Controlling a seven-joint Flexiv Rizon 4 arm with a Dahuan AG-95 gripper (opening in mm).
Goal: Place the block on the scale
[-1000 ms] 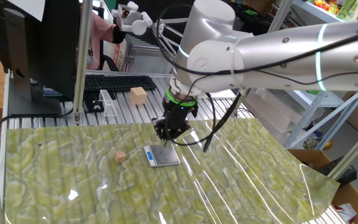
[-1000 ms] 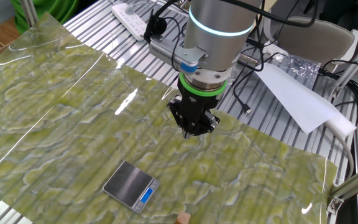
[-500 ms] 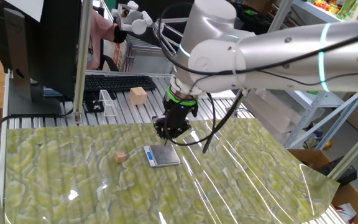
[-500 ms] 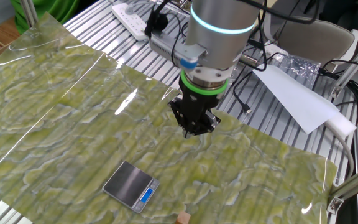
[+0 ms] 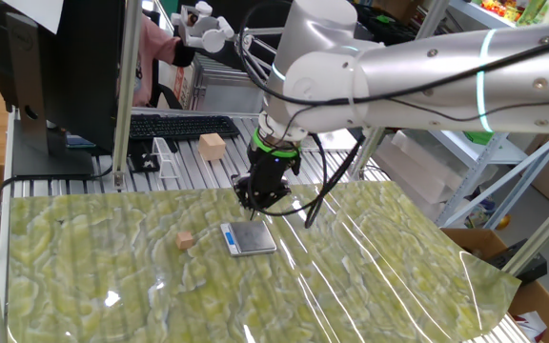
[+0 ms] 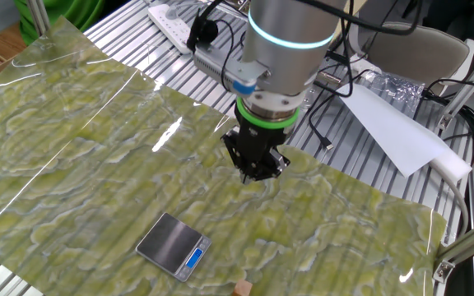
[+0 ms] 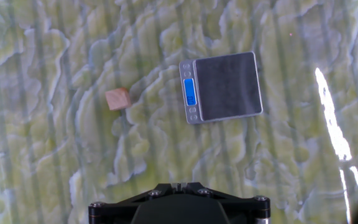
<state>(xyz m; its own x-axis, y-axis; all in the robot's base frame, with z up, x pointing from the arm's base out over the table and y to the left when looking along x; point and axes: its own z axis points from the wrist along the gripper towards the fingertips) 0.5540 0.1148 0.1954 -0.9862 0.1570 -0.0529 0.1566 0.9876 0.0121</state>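
Note:
The block (image 5: 186, 240) is a tiny tan-pink cube lying on the green marbled mat, left of the scale (image 5: 249, 238). The scale is a flat dark grey square with a white-blue strip. My gripper (image 5: 260, 200) hangs above the mat just in front of the scale, touching neither. Its black fingers come to one point and hold nothing. In the other fixed view the gripper (image 6: 257, 173) is up and right of the scale (image 6: 174, 245), and the block (image 6: 241, 288) sits at the bottom edge. The hand view shows the block (image 7: 117, 99) left of the scale (image 7: 222, 87).
A larger pale wooden cube (image 5: 212, 146), a keyboard (image 5: 184, 126) and a monitor (image 5: 55, 67) stand behind the mat on the slatted table. A power strip (image 6: 175, 18), cables and a white sheet (image 6: 393, 123) lie beyond the mat's far side.
The arm has barely moved. The block and the scale have not moved.

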